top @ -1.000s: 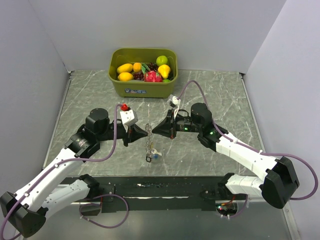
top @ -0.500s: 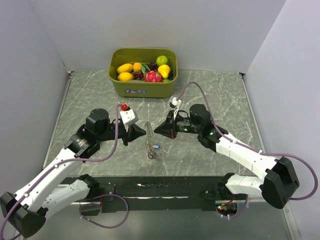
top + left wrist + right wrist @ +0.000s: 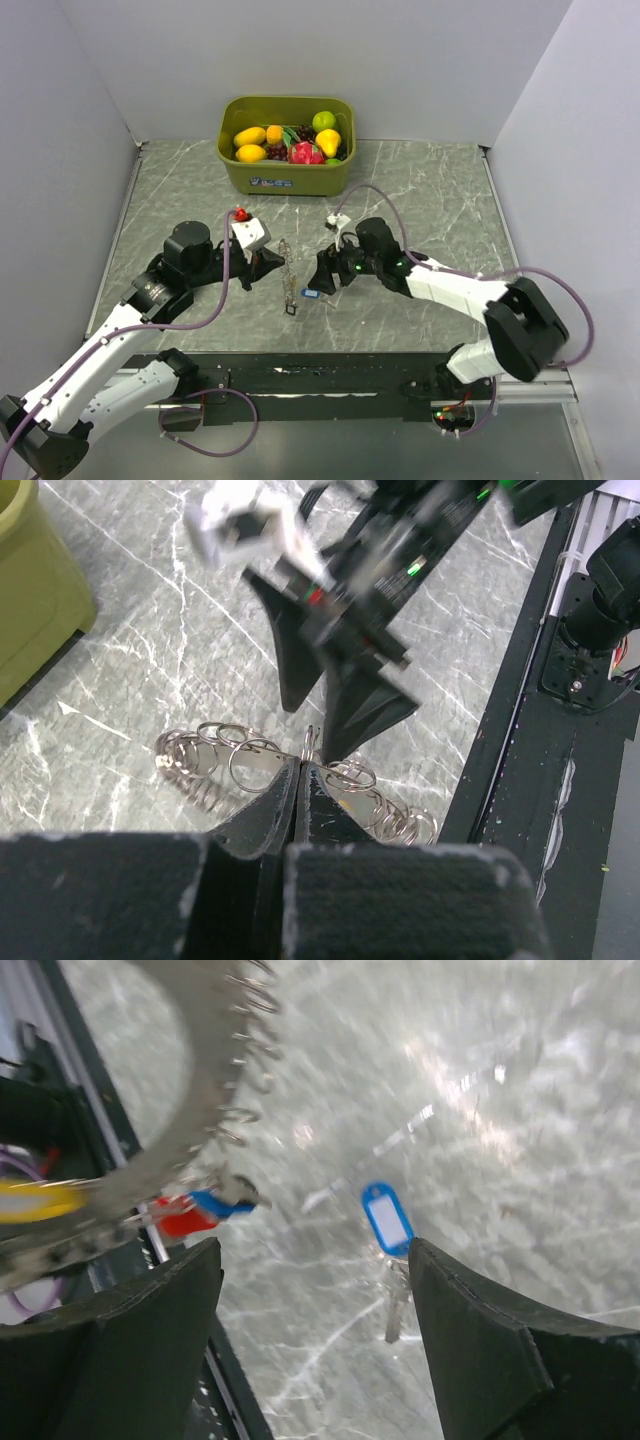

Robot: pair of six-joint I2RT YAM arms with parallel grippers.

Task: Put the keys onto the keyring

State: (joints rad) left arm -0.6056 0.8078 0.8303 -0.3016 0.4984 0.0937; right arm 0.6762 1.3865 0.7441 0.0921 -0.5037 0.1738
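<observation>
My left gripper [image 3: 270, 263] is shut on the keyring [image 3: 288, 275], a floppy silvery chain of small rings that hangs down toward the table. The left wrist view shows the jaws [image 3: 302, 767] pinched on the keyring [image 3: 235, 765] near its middle. Red and blue key tags [image 3: 190, 1215] dangle from the keyring [image 3: 200, 1090] in the right wrist view. A blue-tagged key [image 3: 386, 1217] lies flat on the marble, also seen from above as the blue key [image 3: 310, 295]. My right gripper [image 3: 315, 1248] hovers open over it, nothing between its fingers, right gripper [image 3: 323, 276] just right of the chain.
An olive bin [image 3: 287, 180] of toy fruit stands at the back centre. A black rail [image 3: 320, 372] runs along the table's near edge. Grey walls close in on both sides. The right arm's black fingers [image 3: 300, 670] fill the space just beyond the left gripper.
The right gripper has gone from shut to open and swung lower, toward the blue-tagged key. The left gripper and the keyring have shifted slightly left.
</observation>
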